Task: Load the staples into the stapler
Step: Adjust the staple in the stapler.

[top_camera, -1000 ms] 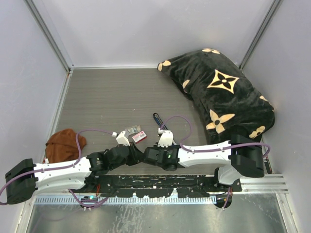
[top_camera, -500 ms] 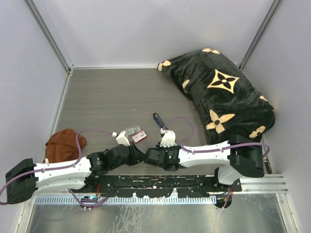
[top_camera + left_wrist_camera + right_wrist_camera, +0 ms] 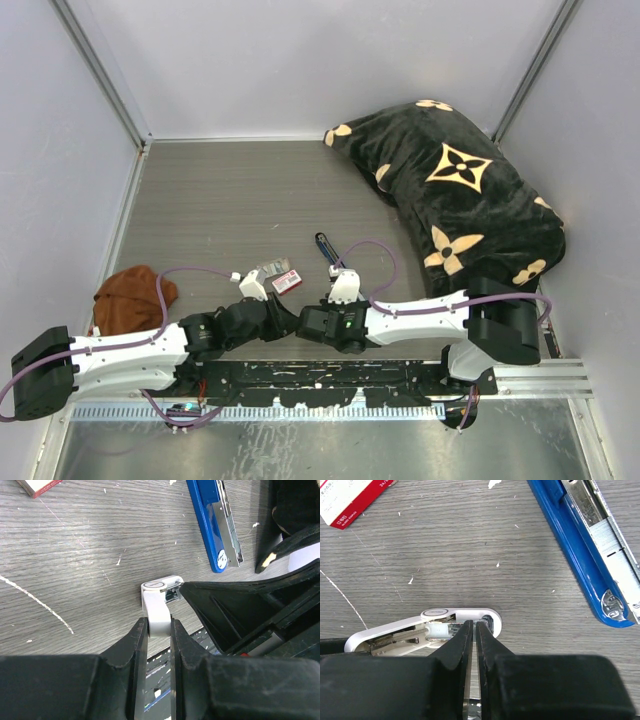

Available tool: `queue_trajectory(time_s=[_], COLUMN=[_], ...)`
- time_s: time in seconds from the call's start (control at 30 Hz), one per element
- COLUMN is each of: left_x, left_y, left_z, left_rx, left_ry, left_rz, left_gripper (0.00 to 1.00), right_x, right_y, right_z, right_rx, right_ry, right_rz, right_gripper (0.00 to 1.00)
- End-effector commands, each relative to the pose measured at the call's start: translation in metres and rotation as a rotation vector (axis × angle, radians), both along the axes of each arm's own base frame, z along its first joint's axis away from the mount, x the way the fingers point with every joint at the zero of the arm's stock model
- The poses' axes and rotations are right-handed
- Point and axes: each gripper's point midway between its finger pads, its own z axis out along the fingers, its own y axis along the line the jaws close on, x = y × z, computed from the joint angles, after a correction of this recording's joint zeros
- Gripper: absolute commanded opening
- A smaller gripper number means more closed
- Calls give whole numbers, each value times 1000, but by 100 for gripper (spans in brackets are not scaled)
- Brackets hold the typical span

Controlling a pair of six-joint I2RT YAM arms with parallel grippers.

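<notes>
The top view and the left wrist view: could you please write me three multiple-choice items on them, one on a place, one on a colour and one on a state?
1. In the top view, where is the red-and-white box?
A. Left of the blue stapler and lower in the picture
B. On the black pillow
C. Against the back wall

2. What colour is the cloth at the left of the top view?
A. Green
B. Brown
C. White

3. What is the state of the left gripper?
A. Open above the stapler
B. Shut on the box
C. Shut on a small white piece

Answers: 1 A, the box lies down and left of the stapler. 2 B, the crumpled cloth is rust brown. 3 C, its fingers clamp the white piece from both sides.
</notes>
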Motion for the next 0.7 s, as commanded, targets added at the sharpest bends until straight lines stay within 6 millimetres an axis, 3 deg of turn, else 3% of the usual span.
queue_trajectory(time_s=[0.0, 0.27, 0.5, 0.67], left_x=[-9, -10, -10, -13], left_y=[-4, -4, -4, -10], left_z=[1, 1, 3, 6], left_rx=[12, 12, 7, -16], left_ry=[25, 25, 23, 23], left_rz=[-45, -47, -51, -77], left_gripper=[7, 8, 18, 22], right_x=[6, 5, 1, -2], right_y=[3, 4, 8, 10], right_z=[2, 1, 7, 0], right_rx=[8, 16, 45, 87], right_ry=[-40, -35, -13, 19], right_rz=[-17, -17, 3, 3], right_gripper=[12, 12, 16, 16])
